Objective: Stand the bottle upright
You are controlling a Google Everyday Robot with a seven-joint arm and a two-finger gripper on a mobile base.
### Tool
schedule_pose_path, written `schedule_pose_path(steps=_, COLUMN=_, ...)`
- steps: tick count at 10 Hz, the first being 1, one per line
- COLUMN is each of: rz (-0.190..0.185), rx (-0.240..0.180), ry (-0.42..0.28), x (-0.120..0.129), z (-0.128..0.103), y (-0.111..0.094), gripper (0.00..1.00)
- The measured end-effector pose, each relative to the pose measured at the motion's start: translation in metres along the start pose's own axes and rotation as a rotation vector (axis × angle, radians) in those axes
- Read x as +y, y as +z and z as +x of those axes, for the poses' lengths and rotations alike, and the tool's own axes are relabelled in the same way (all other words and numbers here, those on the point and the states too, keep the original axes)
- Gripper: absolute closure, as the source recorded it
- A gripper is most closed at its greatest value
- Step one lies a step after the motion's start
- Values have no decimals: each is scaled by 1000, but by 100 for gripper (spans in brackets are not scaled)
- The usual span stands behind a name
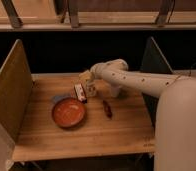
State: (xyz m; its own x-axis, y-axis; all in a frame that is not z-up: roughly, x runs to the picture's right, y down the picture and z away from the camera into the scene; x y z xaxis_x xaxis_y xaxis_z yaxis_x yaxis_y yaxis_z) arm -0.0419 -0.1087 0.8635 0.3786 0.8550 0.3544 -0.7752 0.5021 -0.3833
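Observation:
The bottle is a small cream-white shape on the wooden table, just right of a flat white packet with a dark red stripe. My gripper hangs right over the bottle's top, at the end of the white arm that reaches in from the right. The gripper hides the bottle's upper part. I cannot tell whether the bottle is upright or leaning, or whether the gripper touches it.
An orange bowl sits front-left of the bottle, with a bluish object at its far rim. A small dark red elongated object lies to the right. Upright panels stand along the table's left and right sides.

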Motion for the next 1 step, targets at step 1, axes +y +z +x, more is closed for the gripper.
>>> schedule_pose_path(steps=1, rz=0, rx=0, ry=0, x=0, z=0, y=0, gripper=20)
